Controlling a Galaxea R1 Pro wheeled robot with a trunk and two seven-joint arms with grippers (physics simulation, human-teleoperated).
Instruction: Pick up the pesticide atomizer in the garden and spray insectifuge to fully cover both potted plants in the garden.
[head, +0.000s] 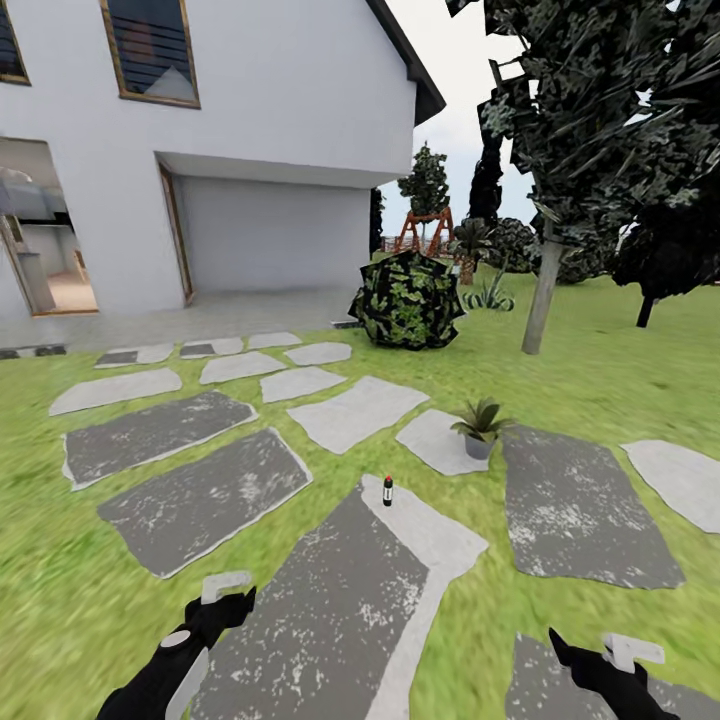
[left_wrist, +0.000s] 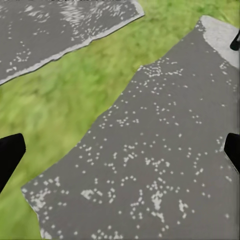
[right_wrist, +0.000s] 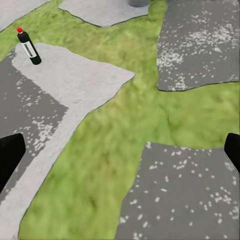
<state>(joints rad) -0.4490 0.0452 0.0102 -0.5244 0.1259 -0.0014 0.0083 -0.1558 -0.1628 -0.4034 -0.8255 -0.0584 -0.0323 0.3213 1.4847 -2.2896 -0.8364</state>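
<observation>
1. Pesticide atomizer (head: 388, 490): stands upright on the pale end of a stepping stone (head: 340, 590), ahead of the robot and roughly midway between its two arms. The right wrist view shows it (right_wrist: 28, 47) with red tip uppermost and white label facing the camera. Nothing touches it.

2. Potted plant (head: 481, 426): one green rosette in a grey pot, sitting at the edge of a light stone, beyond the atomizer and to its right. The two are apart. A second potted plant cannot be identified with certainty.

3. Left hand (head: 222, 603): low over the dark stone, fingers apart and empty; its wrist view shows fingertips (left_wrist: 10, 152) at both frame edges with bare stone between.

4. Right hand (head: 585, 655): likewise spread and empty, held over grass and stone, well short of the atomizer.

5. Judgement: both hands held open and low suggests an approach posture; the pick-up has not begun. The bottle is slim and upright, so a careless contact could topple it.

6. Surroundings: white house (head: 230, 150), dark shrub (head: 405, 300) and trees stand behind the lawn.
</observation>
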